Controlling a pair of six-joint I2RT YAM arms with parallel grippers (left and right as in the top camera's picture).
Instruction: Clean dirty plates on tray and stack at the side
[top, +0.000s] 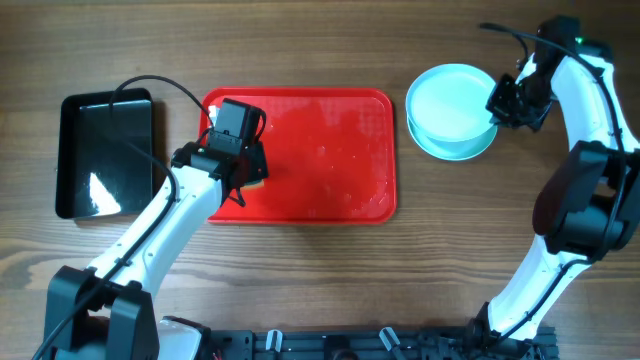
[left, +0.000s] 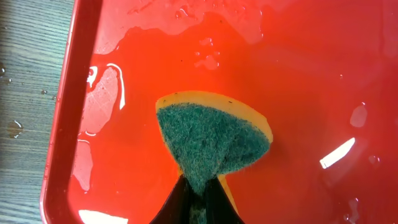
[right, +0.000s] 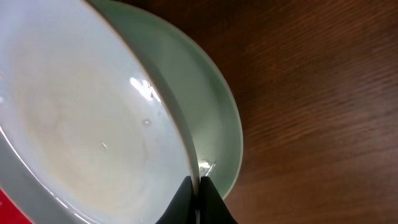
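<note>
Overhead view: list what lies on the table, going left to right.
black tray → red tray → plates

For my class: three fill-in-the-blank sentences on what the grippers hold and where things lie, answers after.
The left gripper is shut on a yellow sponge with a ____ scouring face.
The right gripper pinches the top round pale blue plate, stacked to the ____ of the large red rectangular plastic tray.
Left of it lies a smaller glossy rectangular tray, coloured ____.
Answers: green; right; black.
</note>
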